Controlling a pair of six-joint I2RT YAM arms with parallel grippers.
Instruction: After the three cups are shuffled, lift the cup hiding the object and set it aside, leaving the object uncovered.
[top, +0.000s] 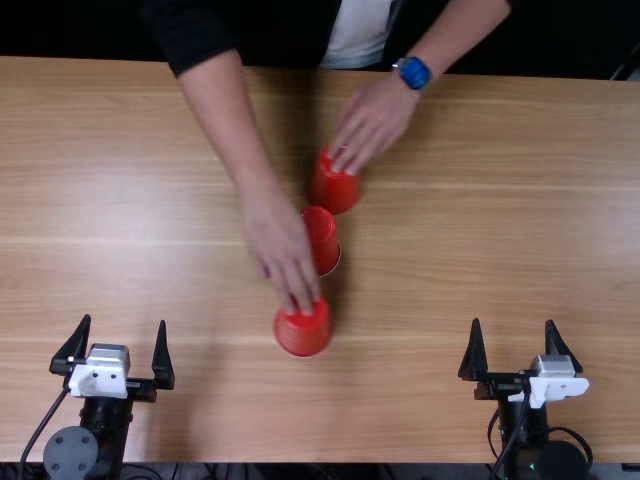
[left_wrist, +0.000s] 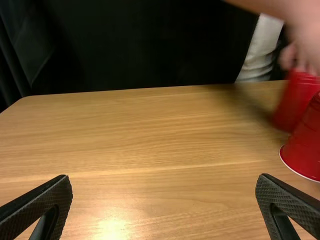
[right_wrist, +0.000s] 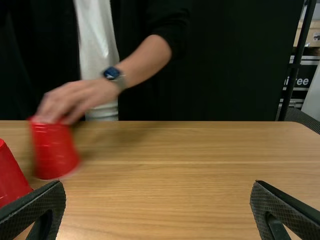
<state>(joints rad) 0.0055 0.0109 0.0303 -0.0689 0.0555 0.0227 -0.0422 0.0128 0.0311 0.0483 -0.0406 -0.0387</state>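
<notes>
- The left end effector (top: 122, 322) sits at the near edge of the counter (top: 120, 180), fingers spread wide apart and holding nothing, well apart from the cups.
- The nearest red cup (top: 303, 328) stands upside down just left of the counter's middle, with a person's hand (top: 285, 255) resting its fingertips on the closed base.
- The middle red cup (top: 321, 238) stands inverted just beyond it, partly behind that hand and nearly touching its neighbours.
- The far red cup (top: 335, 180) is under the person's other hand (top: 375, 120), which wears a blue watch; this cup looks tilted.
- The three cups form a short line running away from the arms. Which one hides the object cannot be told.
- These look like thin plastic cups: light, smooth, tapered and easy to crush. A gentle hold across the side wall, up near the closed base, would likely suit best, followed by a straight lift.
- The right end effector (top: 512, 323) waits at the near edge, fingers wide apart and empty, well clear of the cups.
</notes>
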